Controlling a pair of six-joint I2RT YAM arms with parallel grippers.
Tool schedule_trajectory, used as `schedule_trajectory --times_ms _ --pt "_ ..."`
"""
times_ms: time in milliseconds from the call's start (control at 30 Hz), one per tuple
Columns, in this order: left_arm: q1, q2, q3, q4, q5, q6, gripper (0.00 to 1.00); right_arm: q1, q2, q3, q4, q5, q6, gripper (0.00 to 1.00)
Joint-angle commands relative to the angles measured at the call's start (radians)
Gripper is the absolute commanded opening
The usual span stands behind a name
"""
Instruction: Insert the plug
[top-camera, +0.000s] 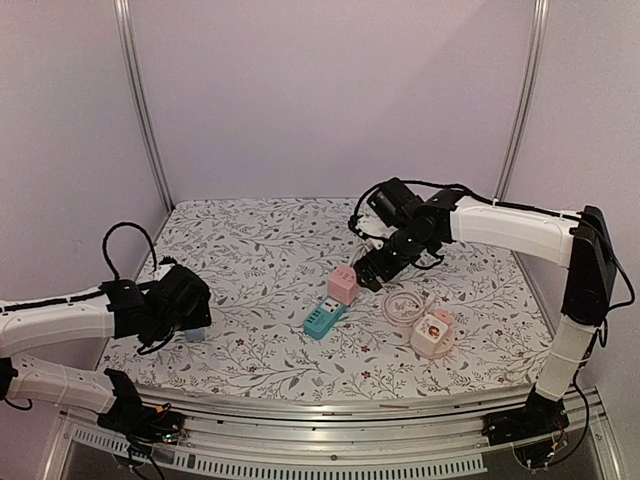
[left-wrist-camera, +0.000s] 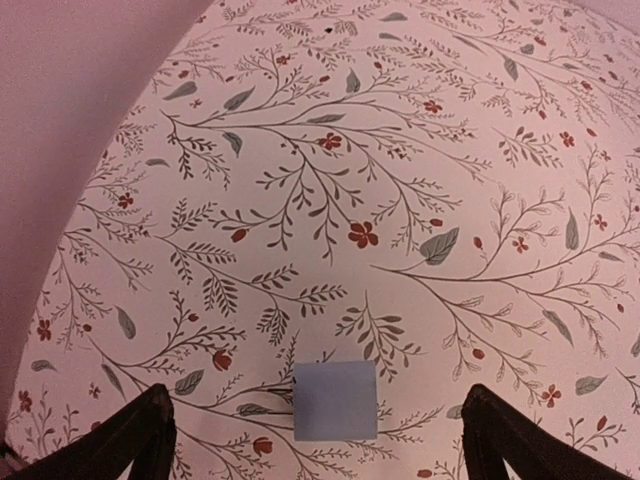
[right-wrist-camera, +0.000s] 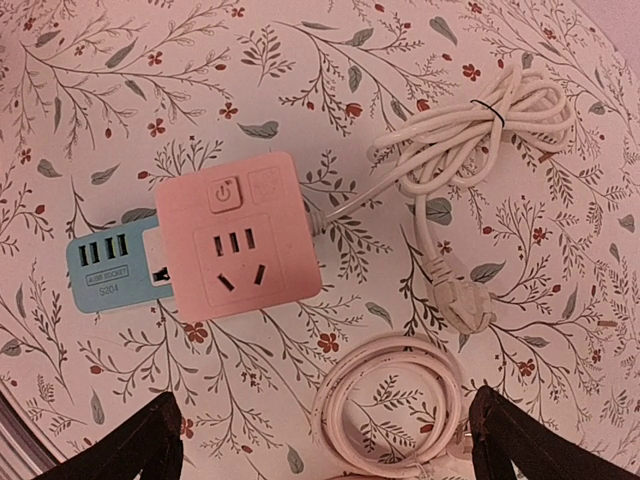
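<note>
Right end effector wide, empty | left end effector wide | white plug flat, unplugged, prongs apparently underneath

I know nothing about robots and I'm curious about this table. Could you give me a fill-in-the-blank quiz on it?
The pink cube touches a ____ block. That block shows ____ USB slots. The left gripper and the right gripper both stand ____.
Missing words: blue; four; open.
</note>
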Motion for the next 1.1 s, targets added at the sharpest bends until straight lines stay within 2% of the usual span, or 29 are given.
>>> schedule_trajectory --times_ms 0,267,433,533,667,1067 --pt "0.059 -0.002 0.0 -0.023 0.05 -0.009 0.99 -0.003 -0.054 -0.037 0.061 0.005 0.009 0.99" --pt "0.208 0.024 -0.014 0.071 0.264 0.111 0.86 -0.003 -0.097 -0.078 0.079 0.008 0.009 0.99" --pt "0.265 0.062 -0.012 0.097 0.383 0.183 0.81 -0.003 -0.109 -0.086 0.087 0.007 0.009 0.99" --pt "0.287 0.092 -0.016 0.121 0.434 0.203 0.74 -0.003 -0.108 -0.089 0.087 0.007 0.008 0.99" --pt "0.31 0.128 -0.028 0.158 0.482 0.218 0.68 -0.003 -0.108 -0.09 0.087 0.007 0.006 0.99" --pt "0.325 0.19 -0.023 0.142 0.515 0.185 0.63 -0.004 -0.108 -0.095 0.087 0.013 0.001 0.99"
